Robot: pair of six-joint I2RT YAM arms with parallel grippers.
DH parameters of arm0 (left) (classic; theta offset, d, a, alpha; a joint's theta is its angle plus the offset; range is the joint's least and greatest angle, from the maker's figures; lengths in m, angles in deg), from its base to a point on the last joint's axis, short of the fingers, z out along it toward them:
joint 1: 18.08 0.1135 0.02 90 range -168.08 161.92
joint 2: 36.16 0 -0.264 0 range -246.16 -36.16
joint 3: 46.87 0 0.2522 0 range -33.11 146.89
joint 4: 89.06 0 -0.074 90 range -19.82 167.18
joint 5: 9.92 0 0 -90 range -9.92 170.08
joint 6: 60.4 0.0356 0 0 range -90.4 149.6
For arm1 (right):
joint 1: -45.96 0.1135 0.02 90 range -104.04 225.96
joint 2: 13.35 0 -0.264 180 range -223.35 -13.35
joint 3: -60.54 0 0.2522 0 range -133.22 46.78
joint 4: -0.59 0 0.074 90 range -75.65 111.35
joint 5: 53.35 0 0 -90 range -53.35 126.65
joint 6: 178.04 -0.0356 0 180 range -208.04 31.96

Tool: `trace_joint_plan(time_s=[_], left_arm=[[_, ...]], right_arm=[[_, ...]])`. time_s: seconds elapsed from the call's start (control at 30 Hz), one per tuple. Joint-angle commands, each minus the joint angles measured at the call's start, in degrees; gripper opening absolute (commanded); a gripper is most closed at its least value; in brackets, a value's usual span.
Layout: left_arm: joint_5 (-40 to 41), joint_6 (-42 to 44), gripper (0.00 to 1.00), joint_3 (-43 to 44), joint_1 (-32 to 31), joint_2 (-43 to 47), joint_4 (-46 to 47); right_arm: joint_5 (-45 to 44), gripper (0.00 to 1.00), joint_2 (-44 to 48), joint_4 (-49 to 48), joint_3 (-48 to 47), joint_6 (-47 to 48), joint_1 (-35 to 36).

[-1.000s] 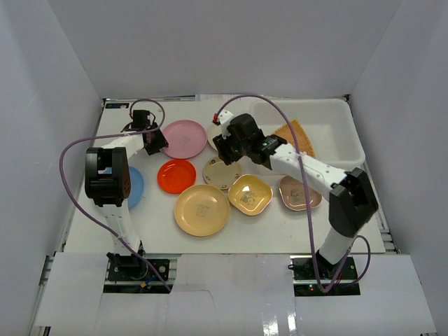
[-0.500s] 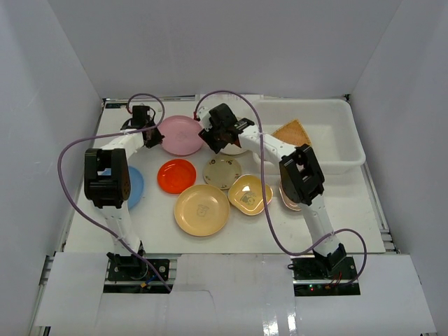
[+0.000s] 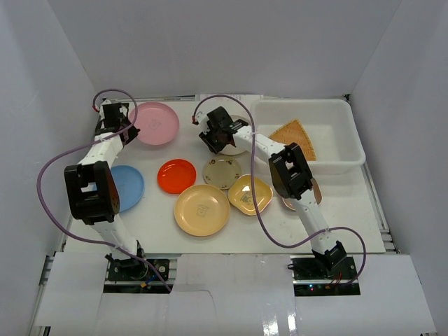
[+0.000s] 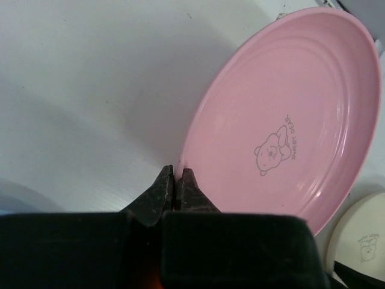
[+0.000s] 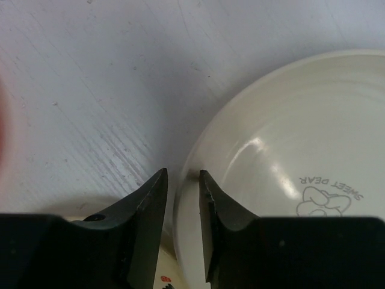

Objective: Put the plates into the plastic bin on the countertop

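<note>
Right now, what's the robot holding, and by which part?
Left gripper: jaws pinch the pink plate at its rim. Right gripper: jaws open around the cream plate, holding nothing.

I record the left arm [image 3: 87,192] and right arm [image 3: 290,171] as white links joined by black motor housings, each trailing a looped purple cable [image 3: 225,96] and ending in black tapered fingers [image 5: 144,205].

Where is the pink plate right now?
In the top view the pink plate is held up far left above the countertop by the back wall, its rim pinched by the left gripper; the cream plate lies to its right.
</note>
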Motion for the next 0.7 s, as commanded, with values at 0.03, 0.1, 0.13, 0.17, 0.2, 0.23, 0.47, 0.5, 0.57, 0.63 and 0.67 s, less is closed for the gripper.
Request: trace_joint_plan(time_s=[0.03,0.1,0.13,0.17,0.2,0.23,0.47,0.5,0.57,0.63,0.67], left_arm=[[-7.8,-3.7,0.0,-1.5,2.8,5.0,3.7],[-9.3,-4.5,0.0,-1.9,3.8,5.1,4.0],[-9.8,-4.8,0.0,-2.0,4.3,5.1,4.2],[-10.3,-5.1,0.0,-2.1,4.5,5.2,4.4],[-10.8,-5.4,0.0,-2.3,4.6,5.4,4.9],[-12.1,-5.7,0.0,-2.4,4.8,5.5,5.2],[-23.4,-9.5,0.0,-3.5,5.2,7.1,9.1],[-24.7,-10.0,0.0,-3.8,5.3,8.5,10.6],[-26.9,-11.0,0.0,-4.4,4.4,9.7,11.5],[-27.1,-10.6,0.0,-4.1,1.4,10.9,11.7],[-26.7,-9.7,0.0,-3.5,0.0,11.3,11.5]], right_arm=[[0.2,0.32,-0.8,-0.6,-4.7,-0.1,1.0],[-1.1,0.12,-1.0,-0.9,-6.3,0.1,1.5],[-1.6,0.08,-0.6,-1.3,-6.7,0.1,1.7],[-2.0,0.08,-0.1,-1.9,-6.7,0.2,2.0],[-2.7,0.08,1.0,-2.7,-6.2,0.6,2.9],[-3.3,0.08,3.7,-5.7,-5.5,1.3,3.5],[-12.1,0.08,17.2,-10.9,-9.0,5.3,5.4],[-13.9,0.08,21.5,-11.2,-6.0,5.4,4.8],[-16.3,0.08,26.2,-12.6,-0.8,6.1,3.6],[-20.7,0.08,33.0,-13.0,8.4,5.7,2.3],[-21.0,0.08,35.2,-13.0,11.8,4.7,0.2]])
